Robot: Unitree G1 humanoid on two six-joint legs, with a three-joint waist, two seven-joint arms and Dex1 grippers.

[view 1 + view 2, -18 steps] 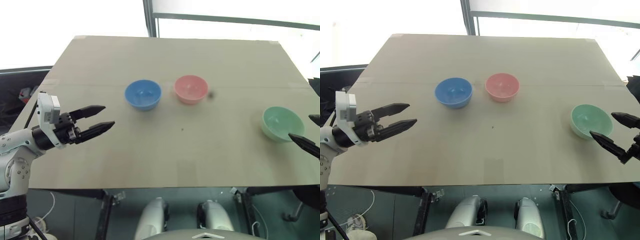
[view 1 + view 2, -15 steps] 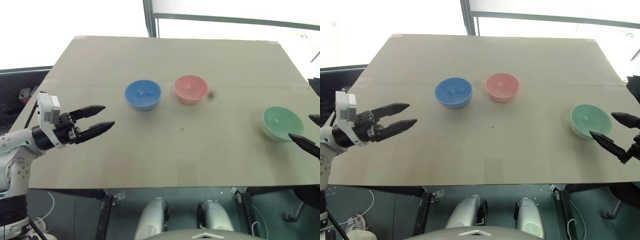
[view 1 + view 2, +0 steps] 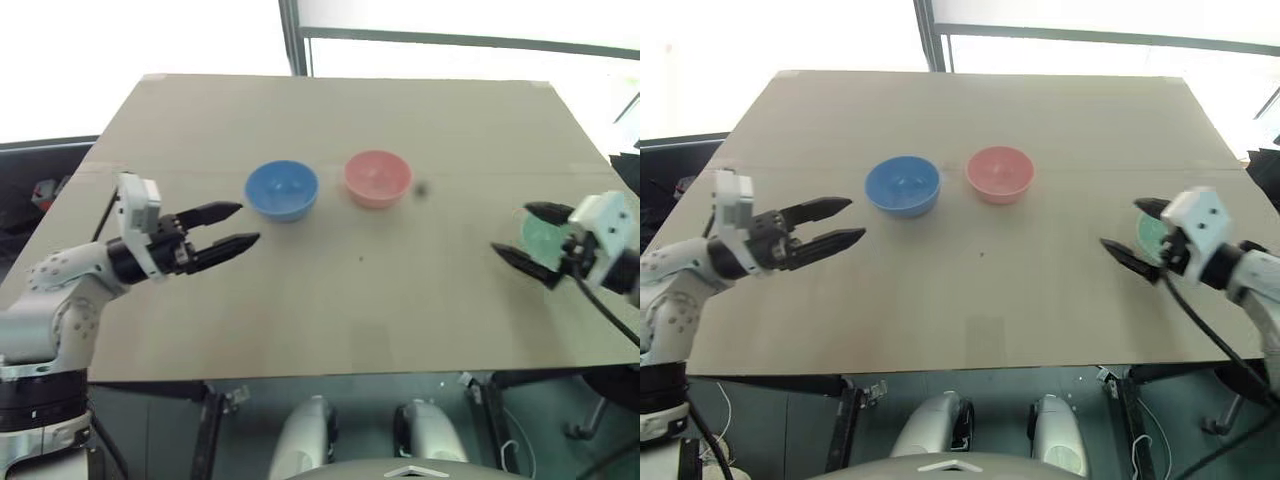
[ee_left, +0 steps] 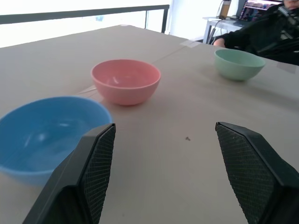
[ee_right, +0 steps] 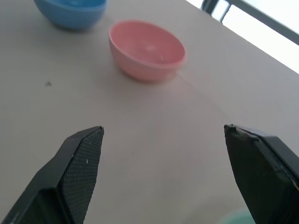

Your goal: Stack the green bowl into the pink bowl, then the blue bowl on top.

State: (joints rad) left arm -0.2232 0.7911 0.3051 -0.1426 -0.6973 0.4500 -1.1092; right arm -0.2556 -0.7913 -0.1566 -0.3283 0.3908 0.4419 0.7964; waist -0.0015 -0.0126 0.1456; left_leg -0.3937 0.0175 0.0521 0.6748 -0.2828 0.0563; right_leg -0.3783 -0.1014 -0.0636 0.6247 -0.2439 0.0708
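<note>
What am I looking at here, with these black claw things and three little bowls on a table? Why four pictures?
This is a humanoid robot with two arms. Two pictures come from a camera pair on its head, looking down over a tan table. The other two come from cameras on its wrists, looking out between each arm's two black fingers.

The left gripper reaches in from the left side, the right gripper from the right. Both have their jaws open and hold nothing.

Three small plastic bowls sit apart on the table: the blue bowl near the left gripper, the pink bowl beside it, and the green bowl off to the right, partly hidden behind the right gripper in the head views. None is stacked yet. In the left wrist picture, a person in a dark sleeve sits beyond the table.
</note>
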